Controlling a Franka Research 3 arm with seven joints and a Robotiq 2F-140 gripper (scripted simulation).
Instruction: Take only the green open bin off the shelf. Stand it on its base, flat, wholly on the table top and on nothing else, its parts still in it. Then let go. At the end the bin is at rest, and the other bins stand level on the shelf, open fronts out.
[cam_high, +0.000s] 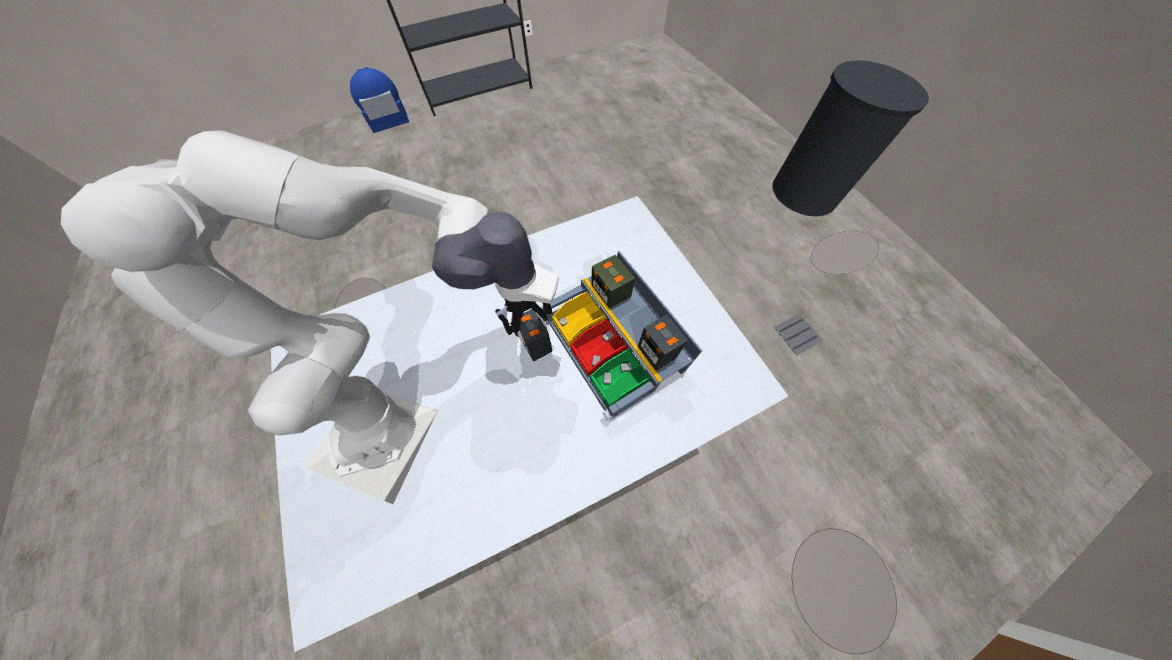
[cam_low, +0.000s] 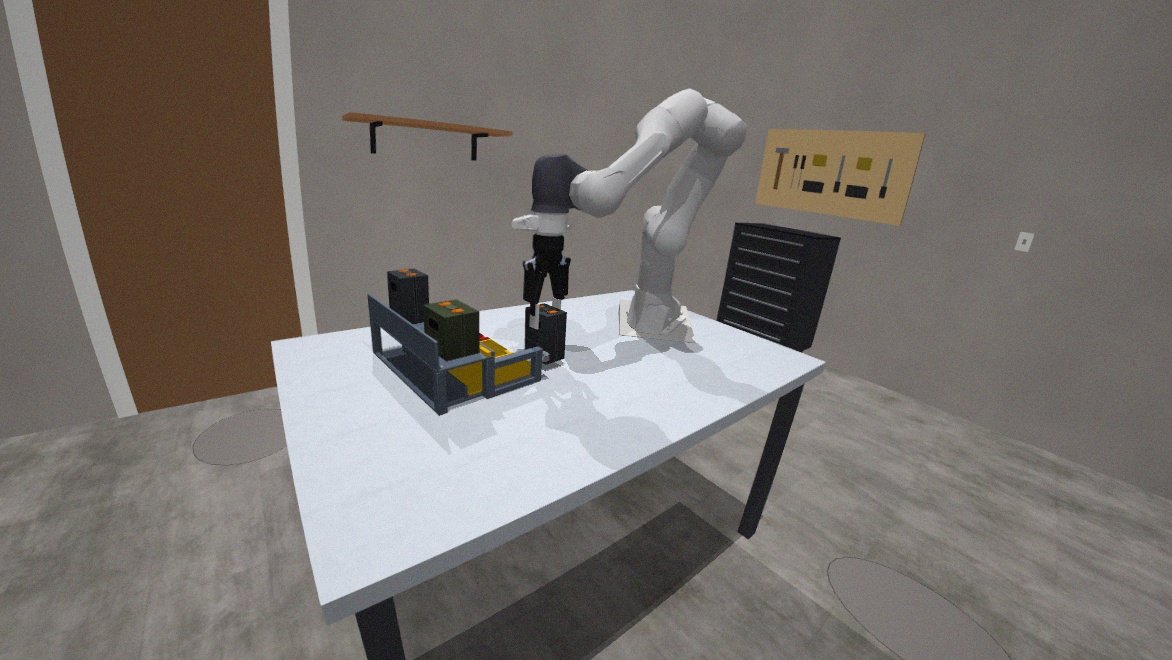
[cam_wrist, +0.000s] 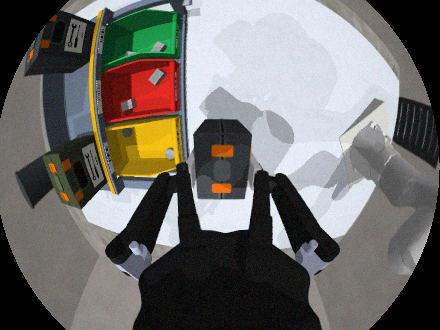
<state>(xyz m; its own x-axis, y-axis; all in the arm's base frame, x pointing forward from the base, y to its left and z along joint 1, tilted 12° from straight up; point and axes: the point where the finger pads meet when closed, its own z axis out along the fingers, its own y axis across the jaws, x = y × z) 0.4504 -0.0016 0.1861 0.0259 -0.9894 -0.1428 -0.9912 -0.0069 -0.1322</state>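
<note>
The black two-finger gripper (cam_wrist: 222, 180) is clamped, partly closed, on a dark grey box with orange tabs (cam_wrist: 223, 159) standing on the white worktop (cam_low: 459, 467) just beside the yellow bin. The green open-front plastic bin (cam_wrist: 142, 37) sits on the grey shelf frame (cam_high: 685, 352), two bins past the yellow one, at the row's far end from the gripper, its long axis across the row.

The white arm (cam_high: 246, 188) arches over from its base, wrist pointing straight down, the gripper (cam_wrist: 223, 179) clamped on a dark box (cam_wrist: 223, 159).
</note>
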